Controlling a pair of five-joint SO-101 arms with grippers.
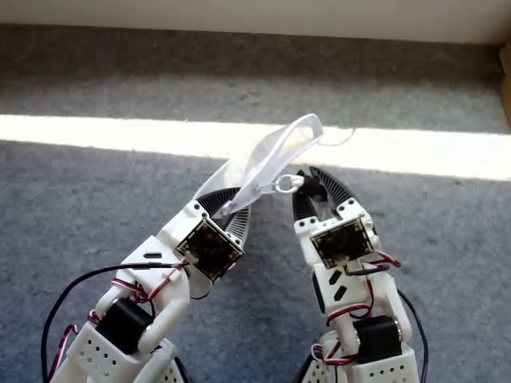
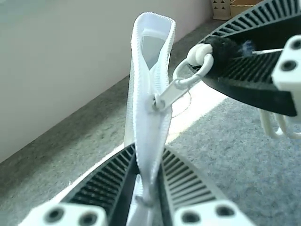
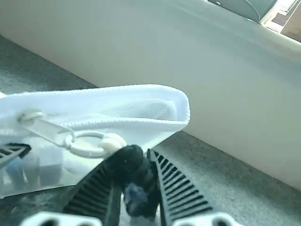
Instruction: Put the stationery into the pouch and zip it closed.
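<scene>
Left gripper (image 2: 149, 151) clamps one end of the white, see-through pouch (image 1: 275, 152) above the middle of the carpet (image 1: 96, 207), its long axis slanting toward the far edge, while right gripper (image 3: 133, 161) pinches the zip pull's black tassel (image 3: 128, 165).

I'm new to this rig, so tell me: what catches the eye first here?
A white pouch held in the air between both arms: the left claw clamps its edge, the right claw pinches the dark tuft on the zip pull. Its far end gapes unzipped. Below, a sunlit strip crosses the grey carpet.
</scene>
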